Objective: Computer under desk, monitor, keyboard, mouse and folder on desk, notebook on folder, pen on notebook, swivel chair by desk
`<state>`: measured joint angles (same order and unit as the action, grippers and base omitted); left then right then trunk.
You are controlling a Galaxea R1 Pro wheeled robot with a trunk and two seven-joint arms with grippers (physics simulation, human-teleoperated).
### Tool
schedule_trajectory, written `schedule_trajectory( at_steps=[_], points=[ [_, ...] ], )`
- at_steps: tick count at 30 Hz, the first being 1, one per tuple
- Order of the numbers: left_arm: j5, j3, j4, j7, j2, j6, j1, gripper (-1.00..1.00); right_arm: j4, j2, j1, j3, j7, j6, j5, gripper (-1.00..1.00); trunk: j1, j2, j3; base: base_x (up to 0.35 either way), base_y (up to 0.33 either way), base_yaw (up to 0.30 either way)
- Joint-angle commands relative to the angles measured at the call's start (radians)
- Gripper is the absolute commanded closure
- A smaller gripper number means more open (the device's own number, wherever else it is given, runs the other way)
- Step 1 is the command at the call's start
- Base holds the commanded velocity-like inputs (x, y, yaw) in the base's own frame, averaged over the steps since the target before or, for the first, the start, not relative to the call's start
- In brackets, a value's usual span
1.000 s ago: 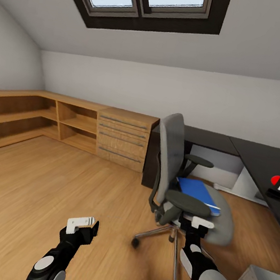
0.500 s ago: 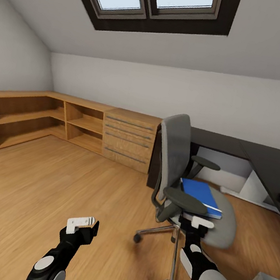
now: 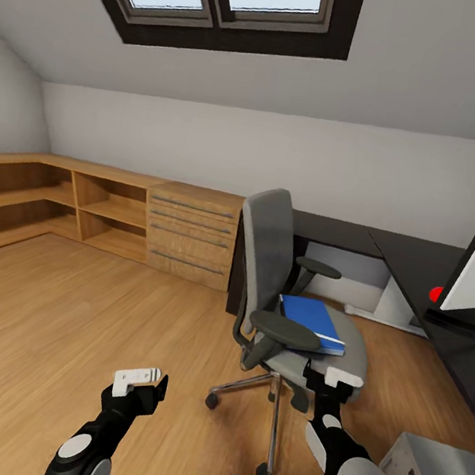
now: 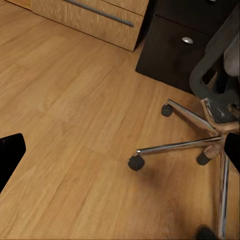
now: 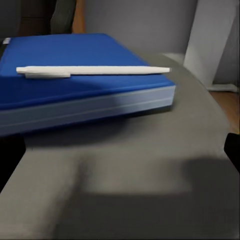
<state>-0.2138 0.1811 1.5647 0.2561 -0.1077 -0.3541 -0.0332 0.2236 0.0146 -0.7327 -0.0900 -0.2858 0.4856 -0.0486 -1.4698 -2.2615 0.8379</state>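
Right gripper [image 3: 333, 383] hovers wide open and empty by the swivel chair [image 3: 277, 275]; pen [image 5: 92, 71] lies on the folder [image 5: 65, 85]; left gripper [image 3: 142, 382] open too.

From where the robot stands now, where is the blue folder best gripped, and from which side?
Probably the front corner of the folder that faces the right tool. It lies flat on the chair seat with a thick edge exposed there, and the armrest guards its left side, so come in low from the seat's front. Lift level: a white pen rests loose on top.
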Motion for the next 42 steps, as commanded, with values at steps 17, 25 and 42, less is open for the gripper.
schedule_trajectory(
  at_steps=[17,25,42],
  points=[
    [-0.012,0.000,0.010,0.008,0.000,-0.005,-0.001,-1.00,-0.004,0.000,-0.001,-0.007,0.011,0.004,-0.003,-1.00,0.000,0.000,-0.004,0.000,0.000,-0.235],
    [-0.012,0.000,0.011,0.008,0.000,-0.005,-0.001,-1.00,-0.004,0.003,-0.002,-0.009,0.090,0.000,0.002,-1.00,0.000,0.000,-0.004,0.000,0.000,-0.014],
    [-0.011,0.000,0.007,0.009,0.000,-0.005,-0.001,-1.00,0.001,0.006,-0.001,-0.012,0.094,-0.003,0.002,-1.00,0.000,0.000,-0.004,0.098,0.000,0.000]
  ],
)
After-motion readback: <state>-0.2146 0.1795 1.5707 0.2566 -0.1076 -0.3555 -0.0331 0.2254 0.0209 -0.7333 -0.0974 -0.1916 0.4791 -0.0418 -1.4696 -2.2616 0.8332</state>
